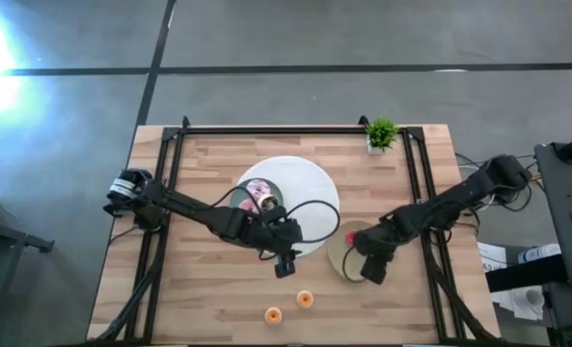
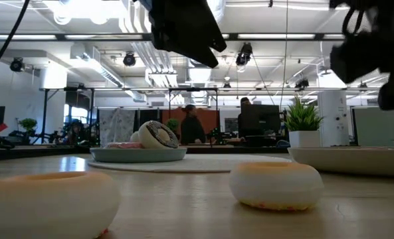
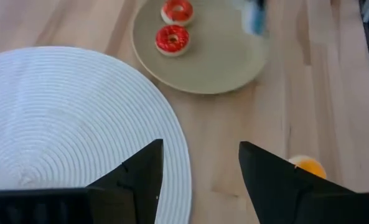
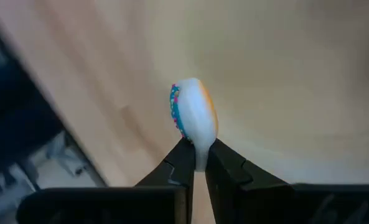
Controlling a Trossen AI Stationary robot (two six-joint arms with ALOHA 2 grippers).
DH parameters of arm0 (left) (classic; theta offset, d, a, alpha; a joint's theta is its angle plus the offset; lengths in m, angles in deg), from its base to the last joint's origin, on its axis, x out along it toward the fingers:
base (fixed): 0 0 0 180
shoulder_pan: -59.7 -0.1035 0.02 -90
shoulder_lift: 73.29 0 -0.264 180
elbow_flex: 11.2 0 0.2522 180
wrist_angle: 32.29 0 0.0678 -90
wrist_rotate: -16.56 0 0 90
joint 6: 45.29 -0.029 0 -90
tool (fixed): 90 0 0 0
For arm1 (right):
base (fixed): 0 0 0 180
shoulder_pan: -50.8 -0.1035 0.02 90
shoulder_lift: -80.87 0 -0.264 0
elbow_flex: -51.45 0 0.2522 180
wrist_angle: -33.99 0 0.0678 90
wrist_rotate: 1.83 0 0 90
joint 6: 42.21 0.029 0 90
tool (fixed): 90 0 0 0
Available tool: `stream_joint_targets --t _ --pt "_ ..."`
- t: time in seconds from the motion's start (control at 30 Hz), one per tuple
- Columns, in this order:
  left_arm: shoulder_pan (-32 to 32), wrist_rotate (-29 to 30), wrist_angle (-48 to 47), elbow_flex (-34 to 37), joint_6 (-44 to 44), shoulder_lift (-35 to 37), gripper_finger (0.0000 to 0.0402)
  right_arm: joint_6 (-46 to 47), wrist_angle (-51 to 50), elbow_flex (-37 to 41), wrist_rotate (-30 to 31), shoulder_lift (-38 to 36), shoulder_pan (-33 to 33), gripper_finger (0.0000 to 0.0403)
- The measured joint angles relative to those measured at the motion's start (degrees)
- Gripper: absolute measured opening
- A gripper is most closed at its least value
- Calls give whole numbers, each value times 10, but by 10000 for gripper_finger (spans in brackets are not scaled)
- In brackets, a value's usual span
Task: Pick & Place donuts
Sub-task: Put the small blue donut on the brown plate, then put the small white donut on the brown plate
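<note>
Wooden worktop (image 1: pixel 208 289): a blue-glazed, sprinkled donut (image 4: pixel 193 118) is pinched edgewise by the right gripper (image 4: pixel 198 158) near the right edge; the left gripper (image 3: pixel 200 165) is held partly open.

A white round mat (image 1: pixel 305 183), beige plate (image 3: pixel 221 62) and potted plant (image 1: pixel 381 134) sit on the wooden table (image 1: pixel 199 289).

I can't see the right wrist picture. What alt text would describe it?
The right tool pinches a small donut by its edge between two dark fingers, holding it up on its side. The donut has blue glaze with coloured sprinkles on one face and a pale underside. A blurred beige plate, light wood and a dark area past the table edge fill the background.
</note>
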Motion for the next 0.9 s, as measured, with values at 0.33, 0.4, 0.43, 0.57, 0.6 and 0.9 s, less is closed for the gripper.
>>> stream_joint_targets --t 0.33,0.4,0.43,0.57,0.6,0.9 --pt "43 1 -2 52 64 0 183 44 -11 73 23 -16 21 84" --pt "56 -2 -1 62 65 0 183 47 -19 74 39 -16 20 106" --pt "64 -2 -1 67 64 0 183 48 -22 74 49 -16 21 118" --pt "100 -15 -3 78 58 0 183 40 -55 61 87 -16 21 163" --pt "107 -26 1 81 52 0 183 32 -67 57 98 -16 20 173" --pt "174 -84 56 84 -38 -4 184 -76 -131 -25 254 -33 7 212"
